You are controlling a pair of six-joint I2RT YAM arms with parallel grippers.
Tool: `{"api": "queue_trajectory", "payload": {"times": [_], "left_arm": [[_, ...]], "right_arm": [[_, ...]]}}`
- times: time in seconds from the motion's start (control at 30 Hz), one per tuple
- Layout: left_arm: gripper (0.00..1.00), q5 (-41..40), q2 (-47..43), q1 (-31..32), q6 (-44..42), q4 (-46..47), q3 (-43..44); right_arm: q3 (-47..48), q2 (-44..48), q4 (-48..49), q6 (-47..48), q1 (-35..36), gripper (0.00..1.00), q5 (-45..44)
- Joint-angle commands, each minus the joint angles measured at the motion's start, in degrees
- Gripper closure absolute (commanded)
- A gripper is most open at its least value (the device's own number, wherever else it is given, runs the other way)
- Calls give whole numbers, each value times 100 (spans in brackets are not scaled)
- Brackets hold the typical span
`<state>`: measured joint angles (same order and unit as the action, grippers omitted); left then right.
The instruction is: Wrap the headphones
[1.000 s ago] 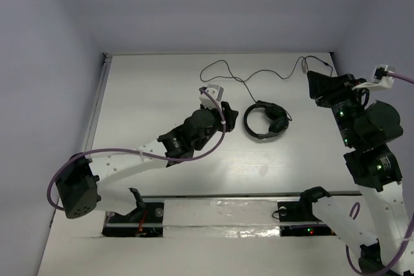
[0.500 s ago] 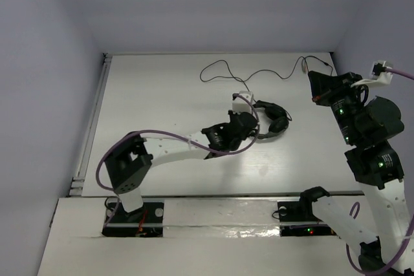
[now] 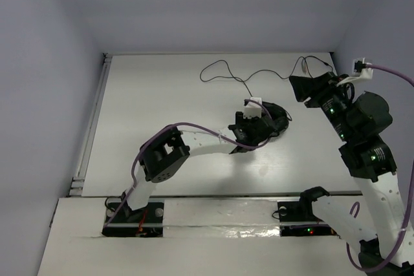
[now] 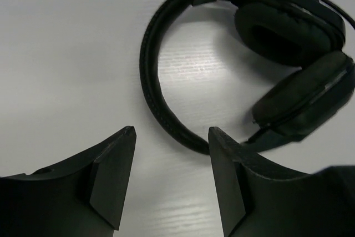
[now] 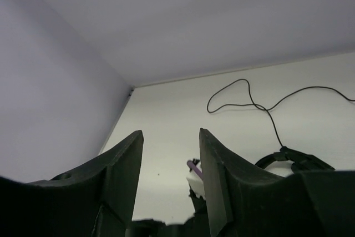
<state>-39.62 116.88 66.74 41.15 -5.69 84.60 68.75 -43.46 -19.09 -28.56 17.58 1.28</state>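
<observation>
The left gripper point(image 4: 172, 131) hangs over the desk point(image 3: 162, 95) a little right of its middle, jaws partly open and holding nothing. The near curve of the headband point(image 4: 148, 81) lies just ahead of the gap between its fingertips. How high the fingers stand above the surface cannot be told. The headphones point(image 3: 277, 118) lie flat there, about halfway between the near and far edges, with both earcups point(image 4: 280, 29) folded in against each other on the side away from the gripper. The cable point(image 3: 259, 75) leaves them toward the far edge, loops loosely, and trails off to the far right corner, where its end is too small to make out. The right gripper point(image 5: 169, 137) is also open and empty, raised above that corner and looking back across the desk. The main risk is probably a fingertip landing on the thin headband instead of straddling it, which would push the headphones sideways or pinch only an edge that then slips free. Lifting could also drag the slack cable and tangle its loops. With both arms working close together, the right gripper might foul the cable or the left arm.
</observation>
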Motion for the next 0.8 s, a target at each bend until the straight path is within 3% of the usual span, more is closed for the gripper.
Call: {"api": "queue_trajectory", "payload": {"times": [0.0,0.2,0.77], "left_arm": [[48,-65,54,-468,158,-178,461],[48,252,511,-644,-194,-309,856],[56,789,1495,-900,-168,-415,1419]], "right_arm": [[-116,92,186,43,-18,48,338],[-248,136,309,-18,-18,48,575],[-617,207,556,-133,-18,48,1006]]}}
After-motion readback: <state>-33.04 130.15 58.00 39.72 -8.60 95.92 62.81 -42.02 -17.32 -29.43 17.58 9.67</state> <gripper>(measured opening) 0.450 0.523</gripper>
